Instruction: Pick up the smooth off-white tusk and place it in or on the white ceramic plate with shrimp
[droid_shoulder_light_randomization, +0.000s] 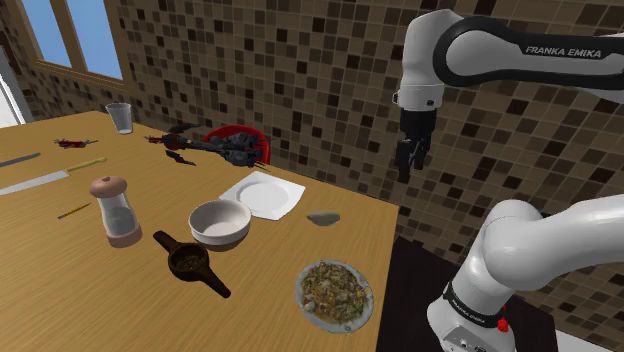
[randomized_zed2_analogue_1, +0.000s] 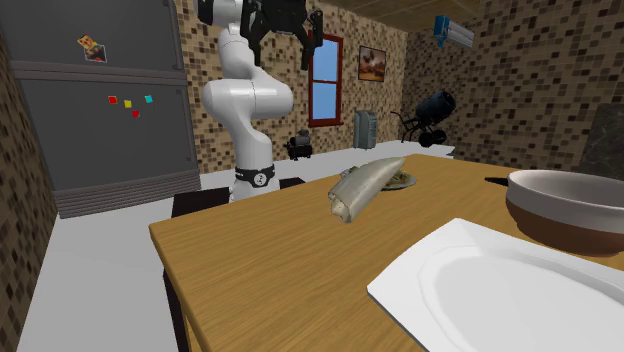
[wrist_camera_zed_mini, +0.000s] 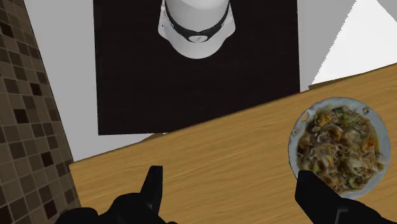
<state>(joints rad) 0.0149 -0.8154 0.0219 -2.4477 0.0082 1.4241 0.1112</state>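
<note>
Black fingers (wrist_camera_zed_mini: 154, 184) spread wide above the table (wrist_camera_zed_mini: 210, 149) edge — nothing held yet.

The gripper (droid_shoulder_light_randomization: 408, 160) hung high at the upper right of the shoulder view, quite empty, well apart from the tusk (droid_shoulder_light_randomization: 323, 217) — a pale greyish curved piece lying flat on the wooden table near its right edge, just right of the square white plate (droid_shoulder_light_randomization: 263, 194). The round plate with shrimp (droid_shoulder_light_randomization: 335, 294) sat lower in the frame, near the tusk, so the carry looked short. Probably the arm (droid_shoulder_light_randomization: 480, 45) stood high to clear the dishes before descending.
</note>
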